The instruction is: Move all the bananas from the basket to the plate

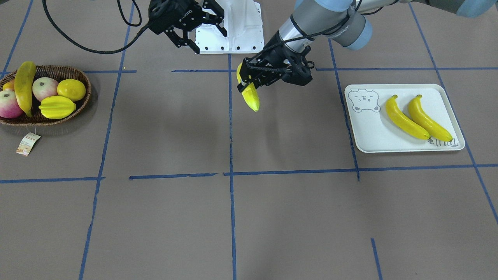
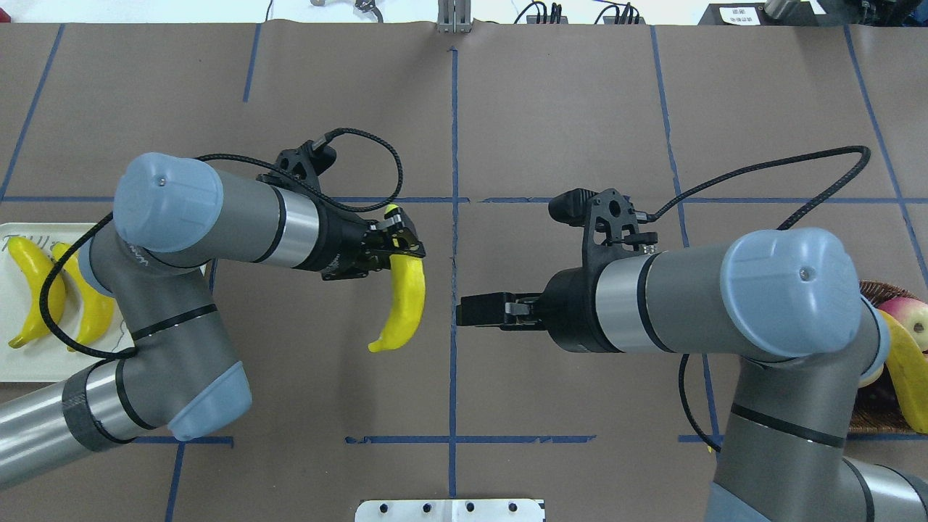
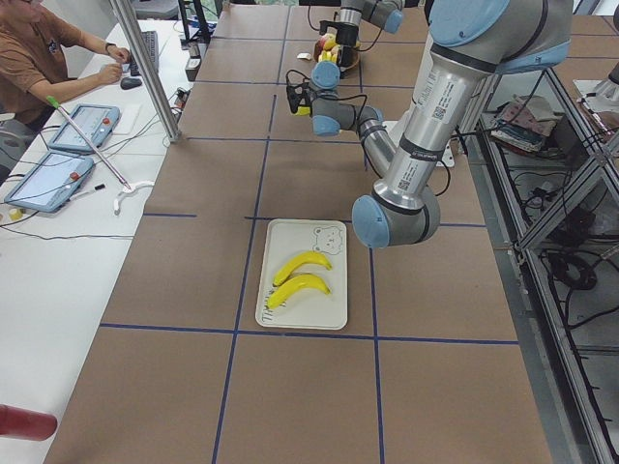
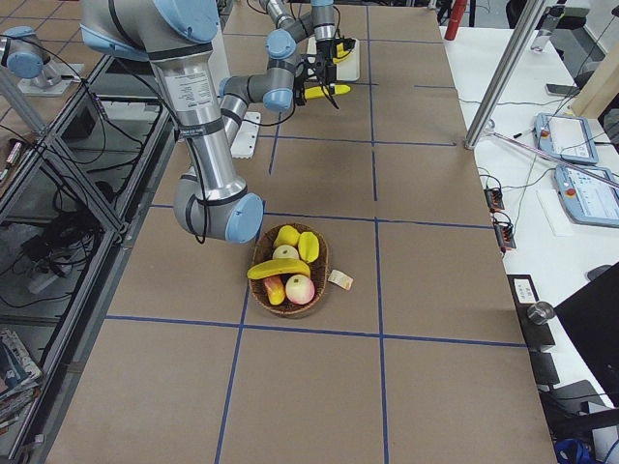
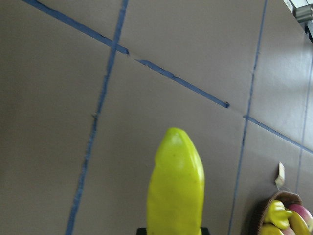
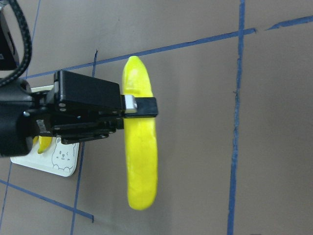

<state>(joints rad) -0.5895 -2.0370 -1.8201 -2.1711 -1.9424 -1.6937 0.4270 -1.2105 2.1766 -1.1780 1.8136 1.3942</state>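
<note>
1. The left gripper pinches a banana around its middle above mid-table. The banana's length runs crosswise to the fingers, one tip toward the robot.
2. The plate lies well off to that gripper's outer side, within this arm's reach. Two bananas fill its outer half, so the inner, bear-face half looks free.
3. The right gripper is spread and empty. The last banana lies in the basket.

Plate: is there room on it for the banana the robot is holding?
Yes. The plate is bare around the bear drawing, up to the two bananas. Its other half is crowded by them. The held banana would probably fit in the bare part.
</note>
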